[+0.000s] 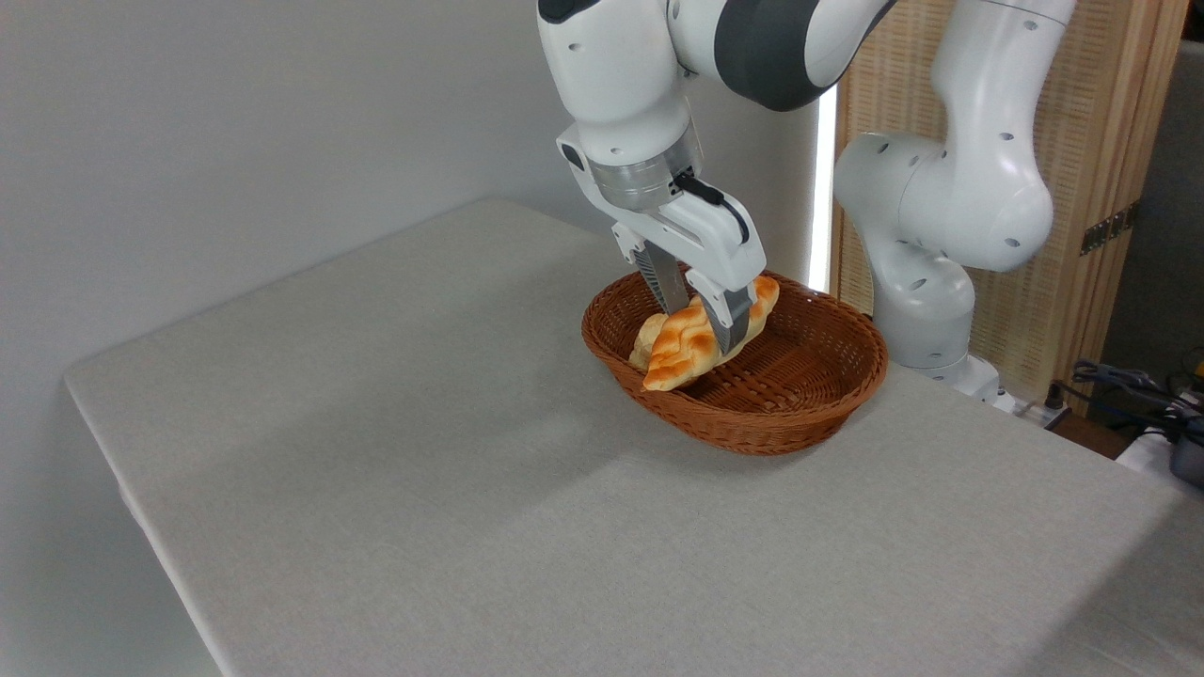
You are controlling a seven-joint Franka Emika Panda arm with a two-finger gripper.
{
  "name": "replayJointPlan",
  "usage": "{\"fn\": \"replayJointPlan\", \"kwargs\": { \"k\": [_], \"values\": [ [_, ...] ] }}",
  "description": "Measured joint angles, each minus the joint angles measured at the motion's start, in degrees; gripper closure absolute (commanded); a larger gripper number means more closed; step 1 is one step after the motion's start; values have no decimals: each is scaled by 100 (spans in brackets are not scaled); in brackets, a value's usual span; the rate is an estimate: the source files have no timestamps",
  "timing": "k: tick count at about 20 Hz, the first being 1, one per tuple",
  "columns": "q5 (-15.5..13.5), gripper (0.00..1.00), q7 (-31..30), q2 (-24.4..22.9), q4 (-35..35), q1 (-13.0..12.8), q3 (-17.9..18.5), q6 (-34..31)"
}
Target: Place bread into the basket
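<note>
A: The gripper (701, 318) is letting go of the golden-orange braided loaf with pointed ends (685, 346), fingers opening around its middle; the loaf sits tilted inside the oval brown woven wicker basket (800, 395), its lower tip near the front rim; whether it rests on the weave or hangs just above, I cannot tell.

B: What might go wrong from here?

A: As the fingers open while the loaf is tilted, I'd guess the low tip could tip over the shallow rim onto the grey cloth-covered counter (376, 451); a soft crust might also cling to a pad and lift out on the way up; a sideways pull could drag the light basket.

B: Anything hidden?

A: A pale rounded shape (645, 340) shows behind the loaf's left side, perhaps a bun, too covered to say; the basket floor beneath is out of sight; the arm's upper links are cut off at the top edge.
</note>
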Motion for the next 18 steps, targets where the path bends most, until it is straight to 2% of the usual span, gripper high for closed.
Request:
{"fn": "replayJointPlan", "kwargs": {
  "k": [8,12,18],
  "values": [
    [0,0,0,-5,23,0,-1,4],
    [-6,0,0,-14,513,-7,-31,38],
    [-115,0,0,280,1238,-61,-84,888]
  ]
}}
